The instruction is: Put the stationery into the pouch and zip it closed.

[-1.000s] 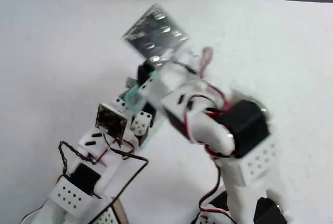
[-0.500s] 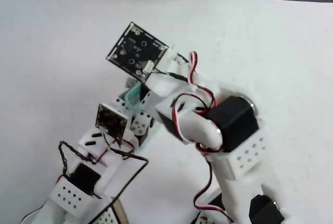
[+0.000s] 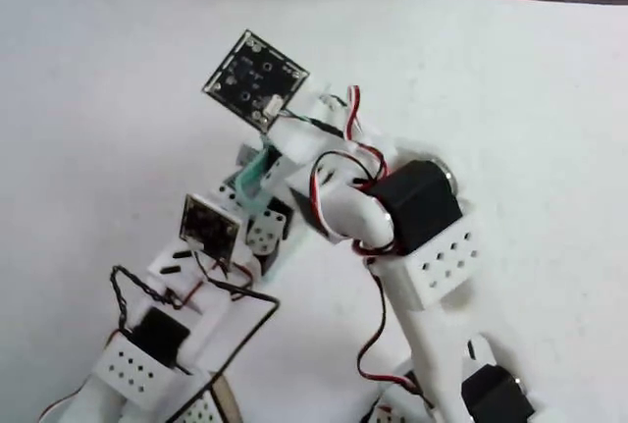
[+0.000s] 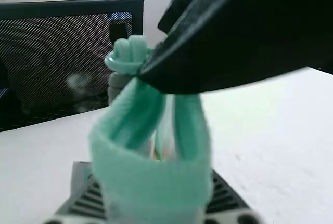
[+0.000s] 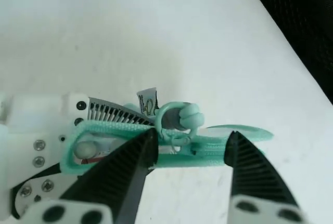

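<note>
Stretching between 2 sets of robot fingers, a mint-green pouch point(image 4: 151, 182) is held by an end in the left fingers point(image 5: 89, 140). These are closed on the fabric, with a ribbed grey pad pressed along the pouch's side. The right fingers point(image 5: 192, 140) are spread wide and nothing is gripped by them. The pouch's zip edge is straddled by their 2 black tips, and the zip pull point(image 5: 177, 117), a ring with a knotted green cord, is seen just beyond the gap, nearer the tip on the left fingers' side. Whether that tip is touching the pull cannot be told. A small white tag point(image 5: 147, 102) is shown standing up from the pouch between the ribbed pad and the pull. Close to the left fingers the pouch's mouth is gaping, and something pale is glimpsed inside, too unclear to be named. In the left wrist view the pouch is seen rising from the left fingers as a folded loop, with 1 black right finger point(image 4: 234, 31) angled across its top beside the pull. From above, the 2 arms are shown meeting over the white tabletop point(image 3: 510, 99), the pouch lying between the fingertips, and a square circuit board point(image 3: 257, 79) is carried above the right fingers. A mesh chair back point(image 4: 62, 52) is visible beyond the tabletop's edge.
</note>
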Controlling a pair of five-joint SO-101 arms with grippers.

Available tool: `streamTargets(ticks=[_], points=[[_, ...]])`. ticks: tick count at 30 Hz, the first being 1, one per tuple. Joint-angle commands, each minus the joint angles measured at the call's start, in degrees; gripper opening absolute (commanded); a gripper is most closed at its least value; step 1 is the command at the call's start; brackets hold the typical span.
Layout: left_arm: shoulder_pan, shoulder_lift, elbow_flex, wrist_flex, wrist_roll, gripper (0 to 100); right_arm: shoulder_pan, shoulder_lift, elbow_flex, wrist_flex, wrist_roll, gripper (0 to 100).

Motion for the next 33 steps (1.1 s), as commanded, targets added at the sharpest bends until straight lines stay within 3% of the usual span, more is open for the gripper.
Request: streamTargets(ticks=[1, 5, 12, 15, 20, 24, 33], points=[[-0.13, -0.4, -0.35, 0.09, 0.18, 6, 1.1, 0.31, 0.18, -1.27, 0.79, 14.8], [-0.22, -0.31, -0.26, 0.7, 1.05, 19, 1.27, 0.84, 0.53, -1.19, 4.22, 1.2], [-0.22, -0.4, -0.7, 2.11, 2.99, 18, 1.1, 0.31, 0.18, -0.92, 4.57, 1.8], [-0.22, -0.4, -0.53, 2.37, 2.99, 18, 1.01, 0.48, 0.18, -0.84, 0.79, 1.8], [-0.22, -0.4, -0.35, 2.11, 2.29, 10, -0.75, 0.4, 0.35, -0.31, -1.41, 1.8], [0.4, -0.4, -0.35, 2.02, -3.96, 2, -4.88, 0.31, -1.14, 2.42, -1.67, 1.8], [0.31, -0.48, -0.35, 0.88, -3.96, 2, -9.8, 0.31, -6.33, 7.6, -2.46, 1.8]])
